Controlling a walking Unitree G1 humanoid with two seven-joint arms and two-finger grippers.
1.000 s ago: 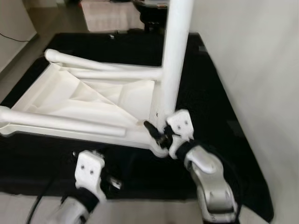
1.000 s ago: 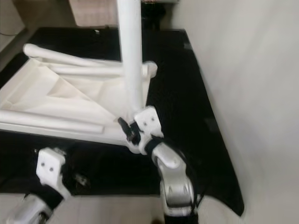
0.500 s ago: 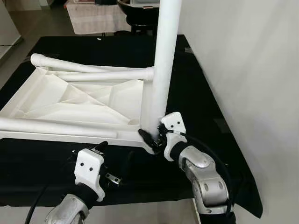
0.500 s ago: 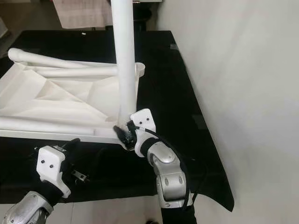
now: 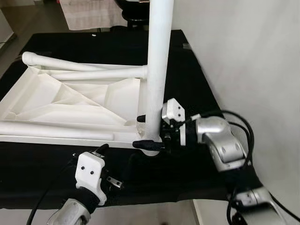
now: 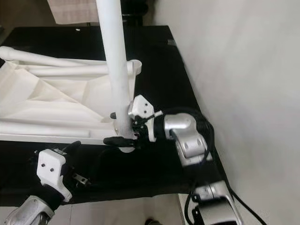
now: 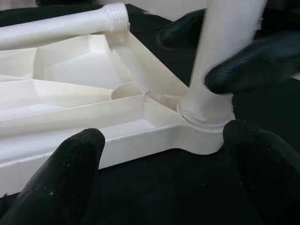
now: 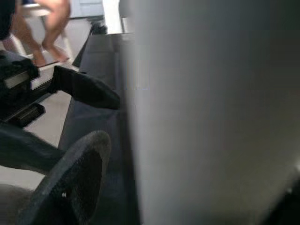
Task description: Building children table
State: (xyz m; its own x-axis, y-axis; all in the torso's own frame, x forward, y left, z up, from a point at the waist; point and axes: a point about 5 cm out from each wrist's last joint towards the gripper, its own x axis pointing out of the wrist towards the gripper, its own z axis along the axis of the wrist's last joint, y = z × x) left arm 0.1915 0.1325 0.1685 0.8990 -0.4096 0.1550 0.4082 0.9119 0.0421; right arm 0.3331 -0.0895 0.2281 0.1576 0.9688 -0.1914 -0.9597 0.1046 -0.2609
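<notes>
Left to right: the tabletop point(image 5: 70, 101) lies upside down on a black mat point(image 5: 197, 93), its ribbed underside facing up. Two loose legs point(image 5: 89, 70) rest across its far side, and a third leg point(image 5: 56, 130) lies along the near edge, none of them yet fitted. In front of the near edge, low over the mat, hangs the left gripper point(image 5: 101, 152) — fingers spread apart and holding nothing; its wrist view looks between its two black fingertips point(image 7: 75, 154) at the corner socket point(image 7: 204, 124).

At the near right corner of the tabletop stands the one upright leg point(image 5: 157, 70), its foot seated in that socket. The right gripper point(image 5: 149, 136) reaches in from the right and holds its open fingers around the leg just above the socket, one black finger in front of the tube and one behind it. The right wrist view is pressed close against the pale tube point(image 8: 211, 117), with one finger point(image 8: 70, 187) beside it.

Step in hand, as judged: fixing the first leg into its corner — probably screwing it home, since a loose leg shows a threaded end point(image 7: 115, 11). Three of four legs remain, so the build is at an early stage.

The next move likely calls for a turn of the leg about its own axis while it stays upright, then a release and regrip low on the tube. The tabletop may slide or spin on the mat; the free left gripper is well placed to steady the near edge.
</notes>
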